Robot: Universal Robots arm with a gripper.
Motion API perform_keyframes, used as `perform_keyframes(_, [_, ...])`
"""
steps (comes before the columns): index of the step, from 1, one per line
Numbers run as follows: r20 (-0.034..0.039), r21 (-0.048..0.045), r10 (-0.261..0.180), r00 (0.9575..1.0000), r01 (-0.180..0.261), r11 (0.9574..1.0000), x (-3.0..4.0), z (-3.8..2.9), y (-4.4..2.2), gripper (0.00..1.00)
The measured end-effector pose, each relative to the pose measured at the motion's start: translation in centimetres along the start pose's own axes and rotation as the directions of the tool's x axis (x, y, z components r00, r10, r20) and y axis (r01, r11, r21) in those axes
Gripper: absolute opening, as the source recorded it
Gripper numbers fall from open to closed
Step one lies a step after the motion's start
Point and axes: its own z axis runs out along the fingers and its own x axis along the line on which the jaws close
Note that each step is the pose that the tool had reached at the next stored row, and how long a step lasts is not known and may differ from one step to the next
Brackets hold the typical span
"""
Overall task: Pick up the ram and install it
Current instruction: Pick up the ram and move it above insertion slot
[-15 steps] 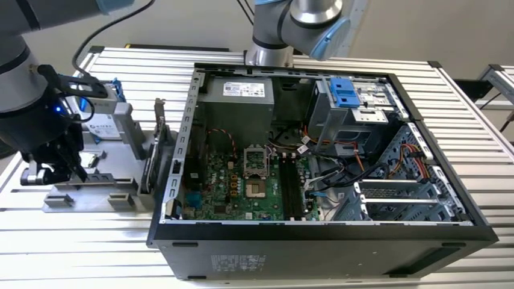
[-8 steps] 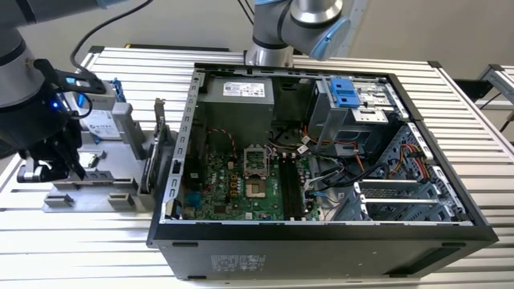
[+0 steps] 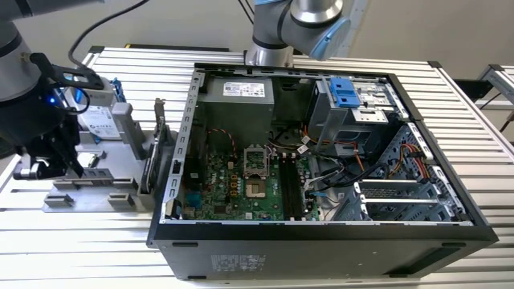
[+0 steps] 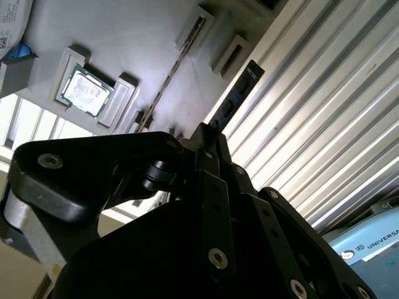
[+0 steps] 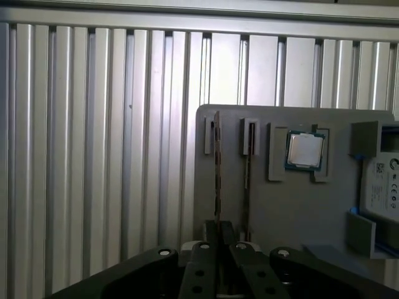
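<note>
We see our black gripper (image 4: 207,134) pinched narrow on the long, flat, dark circuit-board ram (image 4: 239,93), its long axis running straight out from between the jaws.

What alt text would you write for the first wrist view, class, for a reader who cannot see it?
The gripper is closed on one end of the ram, a thin dark stick seen edge-on over a grey holder tray. The tray also holds a square silver processor and lies on a ribbed metal table.
</note>
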Motion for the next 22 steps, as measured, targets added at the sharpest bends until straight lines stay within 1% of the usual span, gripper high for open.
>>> perform_keyframes(14, [0.0002, 0.0000, 0.003, 1.0000, -0.003, 1.0000, -0.01, -1.06, 0.02, 0.00])
perform_keyframes(22, [0.0002, 0.0000, 0.004, 1.0000, -0.004, 1.0000, -0.03, -1.97, 0.04, 0.00])
